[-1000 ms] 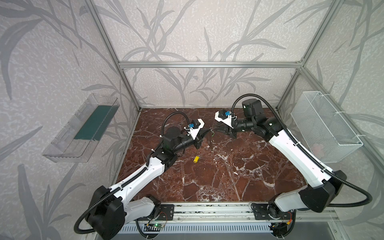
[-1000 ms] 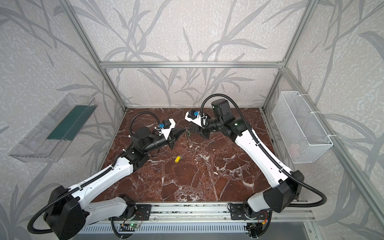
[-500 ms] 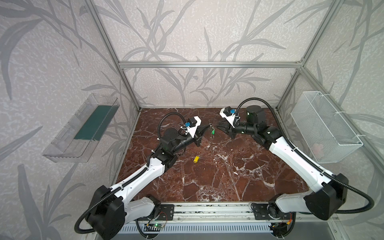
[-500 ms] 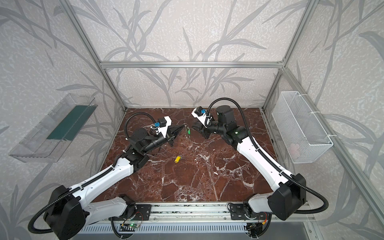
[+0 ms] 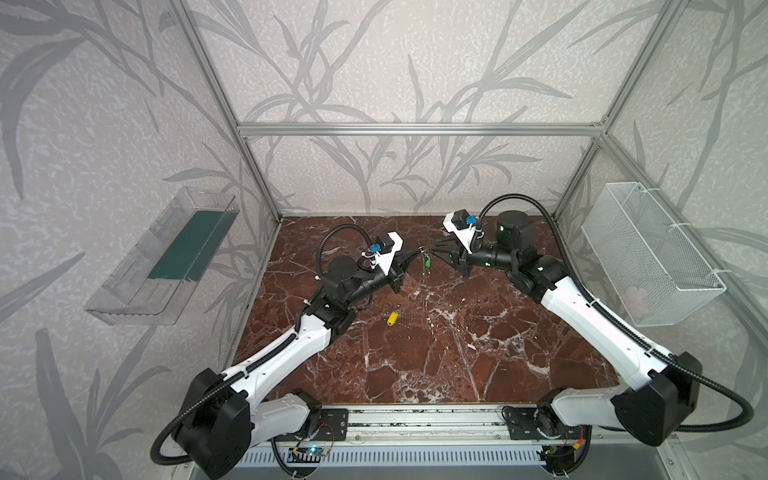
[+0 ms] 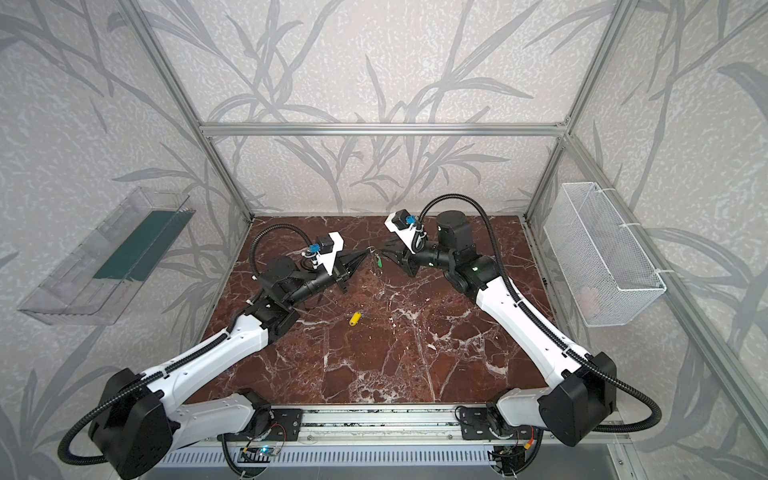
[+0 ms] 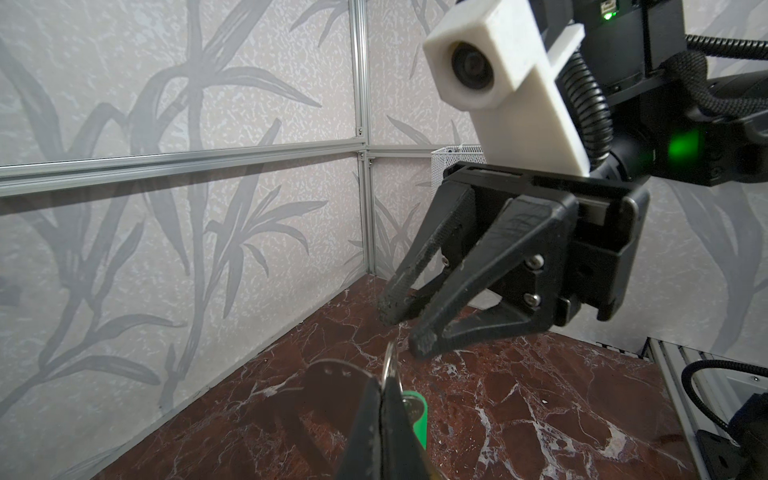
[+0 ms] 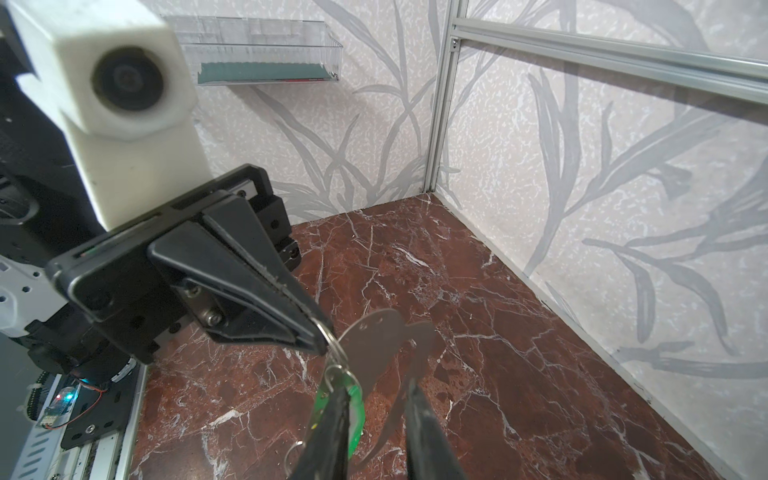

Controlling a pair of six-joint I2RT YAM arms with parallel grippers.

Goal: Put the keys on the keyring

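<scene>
Green key tag: it hangs in the air over the far half of the counter, about midway between the left and right edges. It sits below a thin wire ring. Your left pincer is shut on that ring, tips pressed together.

The keyring, a flat grey plate with small holes along one edge, dangles from the same ring, right beside the tag.

Judgement: the green key reads as on the keyring. I cannot tell whether its small loop is wound fully onto the wire.

Your right pincer faces the ring from the opposite side, just beside it. Its tips are a little apart, and the left wrist view shows nothing between them. In its own wrist view the plate and tag hang close by its fingers, and contact is unclear.

Yellow key tag: it lies flat on the counter near the middle, slightly toward the left edge. It is well apart from both pincers and not on the ring.

Progress, as I judge it: about half. You have yet to pick up the yellow key and thread it onto the ring.
</scene>
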